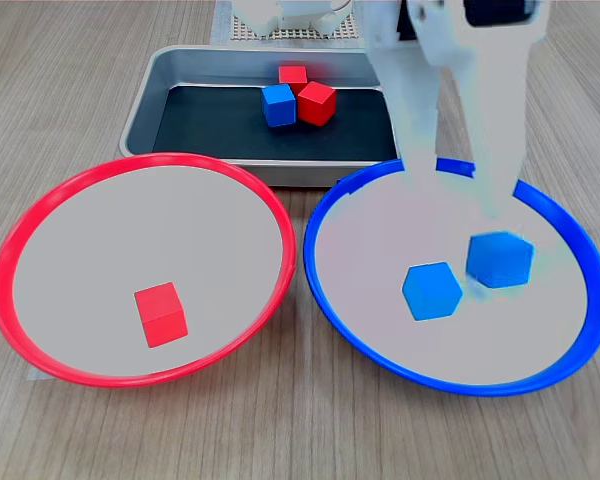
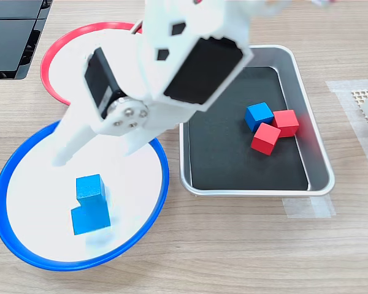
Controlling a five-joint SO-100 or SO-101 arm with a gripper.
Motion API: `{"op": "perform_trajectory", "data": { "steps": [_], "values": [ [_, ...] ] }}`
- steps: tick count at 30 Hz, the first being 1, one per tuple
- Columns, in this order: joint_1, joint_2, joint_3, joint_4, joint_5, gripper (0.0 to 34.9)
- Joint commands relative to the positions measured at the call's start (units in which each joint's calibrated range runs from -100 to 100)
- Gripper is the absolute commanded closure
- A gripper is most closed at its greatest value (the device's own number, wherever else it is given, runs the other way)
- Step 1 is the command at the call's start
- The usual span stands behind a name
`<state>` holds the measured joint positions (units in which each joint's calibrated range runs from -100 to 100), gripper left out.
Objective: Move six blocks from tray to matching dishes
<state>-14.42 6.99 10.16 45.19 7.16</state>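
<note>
Over the blue-rimmed dish (image 1: 576, 238) hangs the white arm, its gripper (image 1: 460, 190) blurred in the first exterior view, with the two fingers spread apart and nothing between them. In the second exterior view the same gripper (image 2: 95, 150) shows as two pale prongs pointing down at the dish (image 2: 6, 239), one long, one short, clear of the cubes below.

Two blue blocks sit inside that dish. In the first exterior view one (image 1: 432, 291) lies nearer the middle and the other (image 1: 499, 260) just beside it toward the first exterior view's right, its edges smeared. In the second exterior view they appear as an upper cube (image 2: 89, 189) and a lower one (image 2: 90, 218), touching or nearly so; I cannot tell which.

The red-rimmed dish (image 1: 40, 215) holds a single red block (image 1: 161, 313), resting toward the near side of its pale floor. In the second exterior view only part of this dish (image 2: 49, 61) shows behind the arm.

Back in the metal tray (image 1: 145, 100), three cubes are bunched together on the black floor: a blue block (image 1: 278, 105), a red one (image 1: 316, 103) touching it, and another red one (image 1: 293, 75) behind them.
</note>
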Motion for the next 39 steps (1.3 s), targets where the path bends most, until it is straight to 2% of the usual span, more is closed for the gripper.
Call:
{"op": "perform_trajectory", "data": {
  "steps": [1,3,5,6,8,11,14,19,20,21,23,29,32,35,39],
  "values": [
    [0.82,-9.85,6.63,1.57,2.0,17.1],
    [2.05,-15.05,11.37,4.63,2.93,23.0],
    [3.55,-20.42,16.83,8.51,4.1,32.0],
    [5.06,-24.77,22.02,11.06,4.84,34.6],
    [6.85,-29.21,28.39,12.8,5.47,34.6],
    [10.24,-35.43,38.58,15.44,4.25,34.6],
    [10.8,-38.5,44.05,17.26,2.39,34.6],
    [8.26,-40.38,46.78,19.07,-4.98,27.1],
    [7.32,-40.3,46.14,19.98,-7.47,23.5],
    [7.04,-40.04,45.78,20.39,-8.64,21.4],
    [6.94,-39.53,45.23,20.39,-10.65,19.6],
    [8.35,-36.71,44.5,20.72,-16.7,18.8],
    [7.04,-35.35,44.96,21.05,-17.97,17.6],
    [6.85,-34.07,45.05,21.22,-18.8,17.8],
    [7.13,-31.85,45.41,18.08,-19.24,18.4]
  ]
}}
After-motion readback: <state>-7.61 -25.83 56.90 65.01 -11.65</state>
